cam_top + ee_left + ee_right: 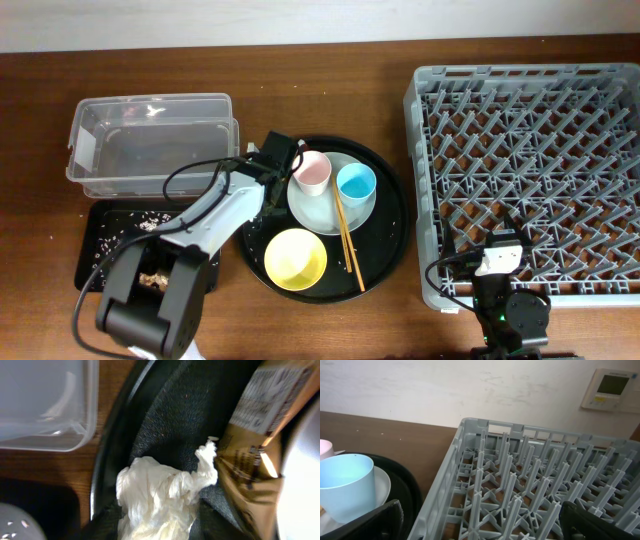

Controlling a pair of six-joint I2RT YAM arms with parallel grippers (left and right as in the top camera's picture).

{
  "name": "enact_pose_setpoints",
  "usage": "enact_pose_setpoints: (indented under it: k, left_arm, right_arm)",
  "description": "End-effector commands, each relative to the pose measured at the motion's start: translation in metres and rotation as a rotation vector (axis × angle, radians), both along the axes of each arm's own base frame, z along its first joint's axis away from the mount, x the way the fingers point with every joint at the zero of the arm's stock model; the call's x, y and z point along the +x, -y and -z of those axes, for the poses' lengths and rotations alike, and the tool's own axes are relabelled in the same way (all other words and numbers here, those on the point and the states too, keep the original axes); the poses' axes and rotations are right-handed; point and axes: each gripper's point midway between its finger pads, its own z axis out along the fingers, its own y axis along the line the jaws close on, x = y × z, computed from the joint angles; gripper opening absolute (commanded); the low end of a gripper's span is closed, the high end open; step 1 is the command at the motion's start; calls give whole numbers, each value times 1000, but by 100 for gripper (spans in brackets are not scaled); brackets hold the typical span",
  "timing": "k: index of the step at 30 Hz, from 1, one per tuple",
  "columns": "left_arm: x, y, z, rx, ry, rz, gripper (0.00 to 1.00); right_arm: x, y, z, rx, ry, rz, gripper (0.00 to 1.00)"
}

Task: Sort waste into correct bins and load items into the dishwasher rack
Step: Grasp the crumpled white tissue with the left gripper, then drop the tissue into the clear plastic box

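Note:
My left gripper (272,160) is low over the left rim of the round black tray (390,240). Its dark fingers (107,522) are on both sides of the crumpled white tissue (155,495), and the left gripper (160,527) is closing on it. The brown-gold snack wrapper (255,445) lies just right of the tissue. A pink cup (312,172), a blue cup (356,183), chopsticks (347,240) and a pale plate (320,210) share the tray with a yellow bowl (295,258). My right gripper (500,255) stands open over the near-left corner of the grey rack (530,170).
The clear tub (150,145) stands at the back left. In front of it lies the shallow black tray (100,225) with food scraps (155,278) and scattered grains. The rack's pegs (520,485) fill the right wrist view, with the blue cup (345,485) at its left.

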Motion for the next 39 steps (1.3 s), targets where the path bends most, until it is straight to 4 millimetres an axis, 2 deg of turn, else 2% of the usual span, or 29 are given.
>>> enact_pose_setpoints:
  k: [1,2,5,9,12,14,15,17,19,21,23,29,33,35,39]
  left_arm:
    - [0,-1,9,11,-22,7,20]
    - [1,-1,7,9,-17,7,12]
    - [1,0,2,5,-9,8,2]
    - [2,0,-23,-15,35,7,0]
    - [10,3,-63,-55,130,7,0]
    - [17,6,-97,-92,225,6,0]
    - [23,4,-124,-106,315,-3,1]
    - [31,-6,-153,-82,431,-35,4]
    - [40,-26,-168,-29,508,-94,12]
    - [47,-45,-171,-5,530,-149,13]
    - [54,-74,-168,-8,541,-248,13]
    - [84,-131,-141,-111,531,-386,11]
    - [98,-143,-122,-171,515,-408,12]
    - [101,-147,-120,-181,521,-416,13]
    - [104,-150,-123,-180,538,-412,30]
  right_arm:
    - [0,1,3,3,-5,6,98]
    - [0,1,3,3,-5,6,98]
    - [0,1,3,3,-5,6,98]
    - [0,1,3,3,-5,6,98]
    - [0,1,3,3,-5,6,98]
    - [0,1,3,3,-5,6,98]
    - [0,1,3,3,-5,6,98]
    - [0,1,3,3,-5,6,98]
    - [0,1,3,3,-5,6,98]
    - [0,1,3,3,-5,6,98]
    - [0,1,3,3,-5,6,98]
    - [0,1,3,3,-5,6,98]
    - [0,1,3,3,-5,6,98]
    - [0,1,3,3,-5,6,98]
    - [0,1,3,4,-5,6,98]
